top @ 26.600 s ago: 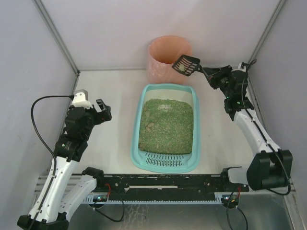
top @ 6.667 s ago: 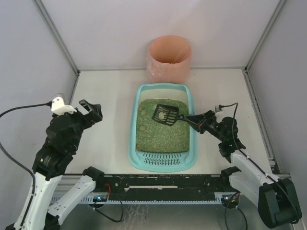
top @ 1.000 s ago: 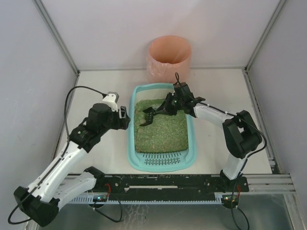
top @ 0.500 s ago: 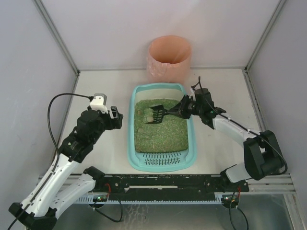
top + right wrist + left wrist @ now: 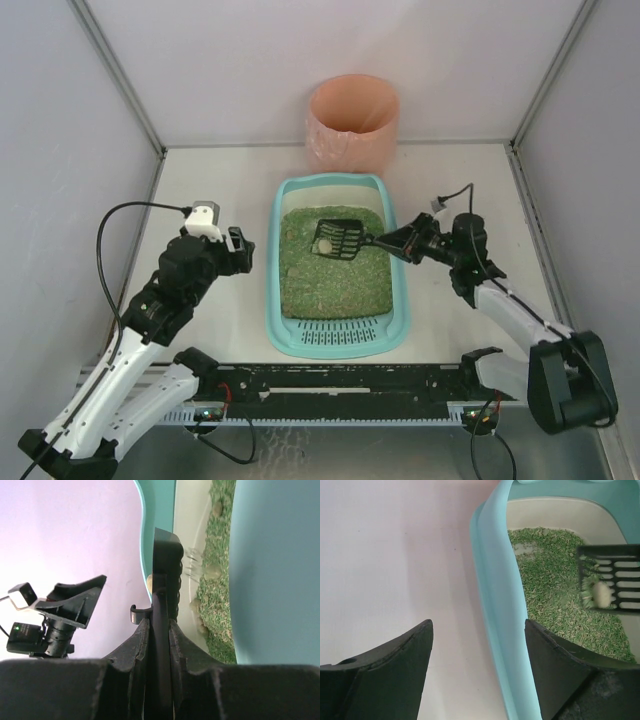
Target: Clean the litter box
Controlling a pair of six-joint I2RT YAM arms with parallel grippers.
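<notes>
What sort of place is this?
Probably a lab test booth, not a home: plain white walls box in the table, robot arms bolt to a metal rail, and a litter box and pink bin sit staged.

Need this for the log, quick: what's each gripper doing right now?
Left gripper: open, holding nothing, beside the litter box rim.
Right gripper: shut on the black scoop by its handle, over the litter.

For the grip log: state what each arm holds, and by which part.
The right fingers grip the black scoop by its handle, head over the litter box carrying a pale clump. The left fingers are open, holding nothing.
</notes>
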